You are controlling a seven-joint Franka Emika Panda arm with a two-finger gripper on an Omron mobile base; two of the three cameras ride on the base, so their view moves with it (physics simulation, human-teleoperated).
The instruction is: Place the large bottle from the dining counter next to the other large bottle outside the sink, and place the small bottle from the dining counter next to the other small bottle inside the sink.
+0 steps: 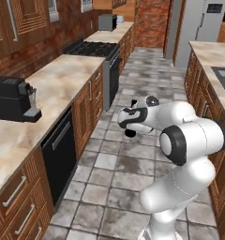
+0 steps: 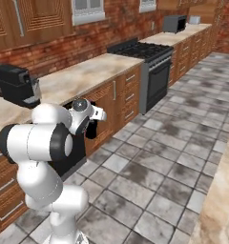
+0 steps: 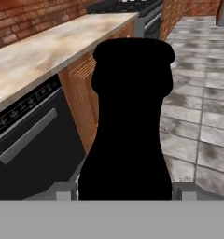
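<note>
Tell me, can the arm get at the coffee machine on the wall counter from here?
Probably not freely. The gripper is shut on the large bottle, so it has no free jaws. The coffee machine sits back on the counter, off to the arm's left, with nothing standing between.

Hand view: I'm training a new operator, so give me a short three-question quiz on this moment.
1. True or false: the tool grips a black bottle.
2. Which appliance stands on the counter by the brick wall? A toaster; B coffee machine; C blender.
3. Fill in: at that counter's far end stands a black ____.
Key: 1 true; 2 B; 3 stove.
</note>
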